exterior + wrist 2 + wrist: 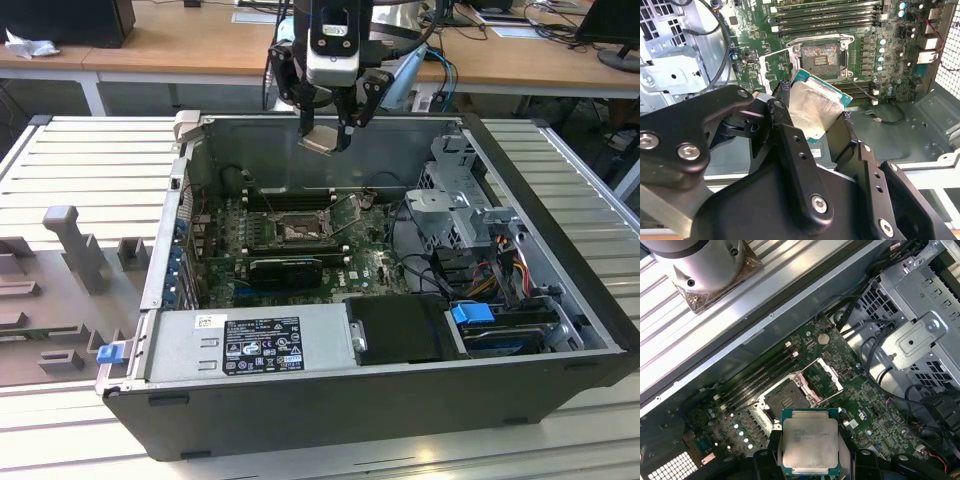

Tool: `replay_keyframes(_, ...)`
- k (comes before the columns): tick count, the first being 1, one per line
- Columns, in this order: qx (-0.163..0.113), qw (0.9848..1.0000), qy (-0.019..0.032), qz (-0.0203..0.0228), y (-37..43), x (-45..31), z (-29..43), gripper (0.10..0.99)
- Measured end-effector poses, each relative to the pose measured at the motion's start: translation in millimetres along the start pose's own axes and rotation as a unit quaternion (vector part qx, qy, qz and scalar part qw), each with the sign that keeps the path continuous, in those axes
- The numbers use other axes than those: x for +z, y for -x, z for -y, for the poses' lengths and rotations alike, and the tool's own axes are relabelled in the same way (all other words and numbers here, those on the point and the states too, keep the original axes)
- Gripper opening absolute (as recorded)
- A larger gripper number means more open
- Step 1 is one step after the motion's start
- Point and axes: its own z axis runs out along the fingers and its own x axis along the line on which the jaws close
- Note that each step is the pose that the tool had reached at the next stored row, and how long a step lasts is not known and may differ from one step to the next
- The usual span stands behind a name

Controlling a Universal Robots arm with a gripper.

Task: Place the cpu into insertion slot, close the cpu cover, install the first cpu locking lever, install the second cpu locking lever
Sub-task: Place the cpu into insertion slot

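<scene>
The claw [329, 136] hangs in the air over the far wall of the open computer box [300, 415]. It is shut on the cpu [320, 141], with one black finger [786, 127] on each side of the little square chip. The cpu's silver top [814, 107] shows in both wrist views, with a thin green rim around it [810, 440]. In the exterior view the cpu sits a bit tilted in the claw. It is high above the green board [375, 262] and touches nothing but the fingers. The insertion slot [298, 231] lies flat near the middle of the green board, just beside the long black memory slots [290, 198], which run along its far side. Its square black frame and pale middle are bare in the second wrist view [821, 56] and in the first wrist view [785, 401]. The cpu cover [836, 376] is flipped up and open. It is a thin metal frame that stands at one side of the slot, and the board shows through its big hole [763, 72]. A grey power box [250, 345] with stickers fills the near edge of the computer box. A blue clip [472, 312] sits at the near corner on the exterior view's right, and a grey metal cage [460, 190] stands along that same side. The computer box rests on a table [90, 160] made of long metal slats.
</scene>
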Motion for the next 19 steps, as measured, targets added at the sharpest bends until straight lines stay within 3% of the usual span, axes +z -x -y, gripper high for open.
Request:
replay_keyframes(2,0.02,0.9998,0.0002,0.0017,0.0,0.3,0.0,0.537)
replay_keyframes(7,0.068,0.9977,0.0004,0.006,0.0,1.4,0.1,0.537)
replay_keyframes(15,0.12,0.9927,0.001,0.0104,0.0,2.7,0.2,0.537)
replay_keyframes(19,0.144,0.9895,0.0013,0.0123,0.0,3.3,0.2,0.537)
